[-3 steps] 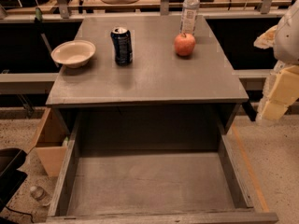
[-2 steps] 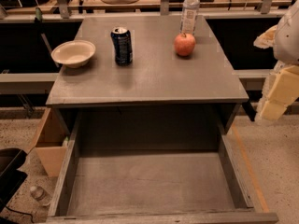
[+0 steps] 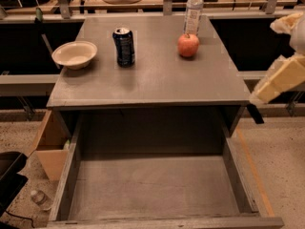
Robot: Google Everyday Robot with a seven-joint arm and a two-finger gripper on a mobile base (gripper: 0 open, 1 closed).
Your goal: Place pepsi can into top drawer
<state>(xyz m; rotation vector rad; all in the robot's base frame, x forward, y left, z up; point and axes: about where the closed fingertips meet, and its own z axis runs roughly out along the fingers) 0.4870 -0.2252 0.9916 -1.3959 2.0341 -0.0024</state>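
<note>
The pepsi can [image 3: 124, 46], dark navy with a silver top, stands upright on the grey tabletop [image 3: 157, 80], left of centre toward the back. The top drawer [image 3: 155, 187] is pulled open below the tabletop's front edge; its worn flat bottom holds nothing. My cream-coloured arm [image 3: 281, 78] hangs at the right edge of the view, beyond the table's right side. The gripper [image 3: 255, 112] shows as the cream fingered end of the arm, beside the table's right side, far from the can.
A cream bowl [image 3: 74, 54] sits left of the can. A red apple [image 3: 188, 45] and a clear water bottle [image 3: 193, 11] stand at the back right. A cardboard box [image 3: 47, 149] sits on the floor to the left. A shelf runs behind the table.
</note>
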